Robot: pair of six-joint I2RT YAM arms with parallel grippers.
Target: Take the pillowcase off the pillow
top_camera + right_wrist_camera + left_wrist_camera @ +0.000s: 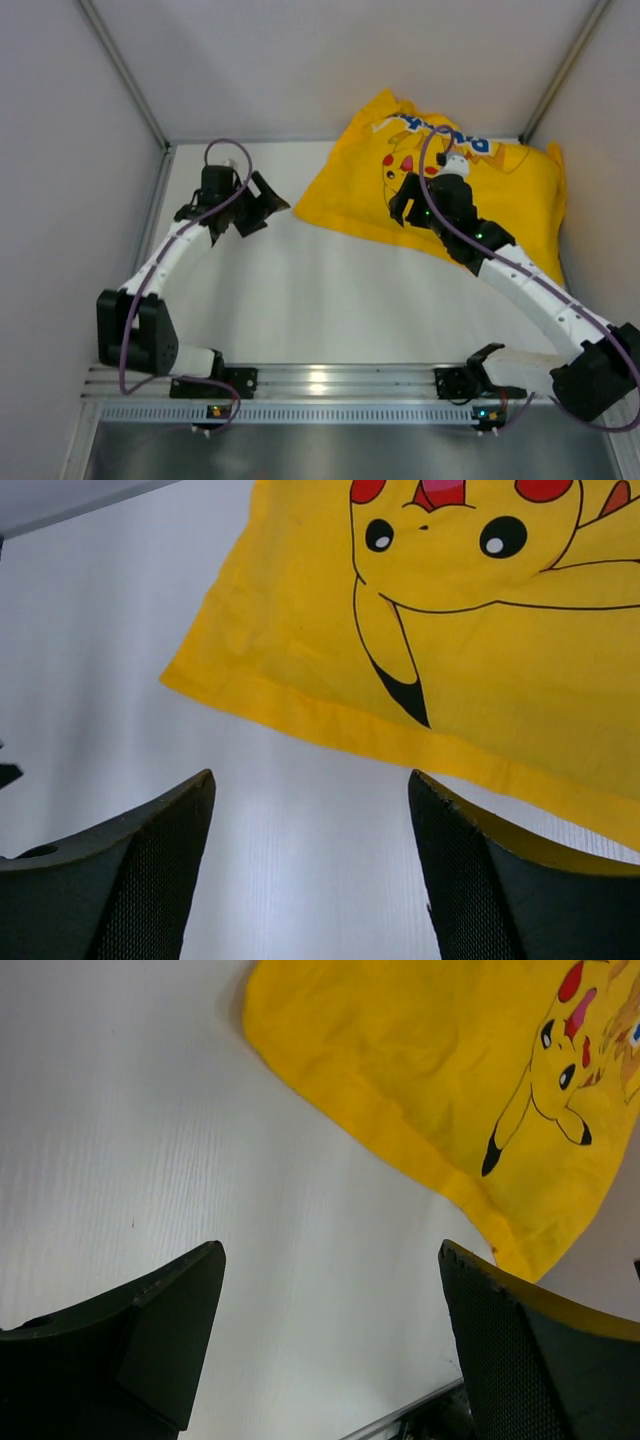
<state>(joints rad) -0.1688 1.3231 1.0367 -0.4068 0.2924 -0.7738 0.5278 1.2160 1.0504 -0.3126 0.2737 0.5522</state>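
Note:
The bright yellow pillowcase (345, 190) lies flat-looking at the back right of the white table, cartoon print and blue lettering facing up. The pillow is hidden; no cream fabric shows. My right gripper (408, 212) hovers over the case's near hem, open and empty. In the right wrist view the hem of the pillowcase (300, 650) runs just beyond the right gripper (310, 777), with bare table between the fingers. My left gripper (262, 203) is open and empty, left of the case's left corner. The left wrist view shows the pillowcase (400, 1070) well ahead of the left gripper (330, 1255).
Grey walls enclose the table on the left, back and right, with slanted metal posts (120, 70) at the back corners. The pillowcase's right edge rests against the right wall. A metal rail (330, 380) carrying both arm bases runs along the near edge.

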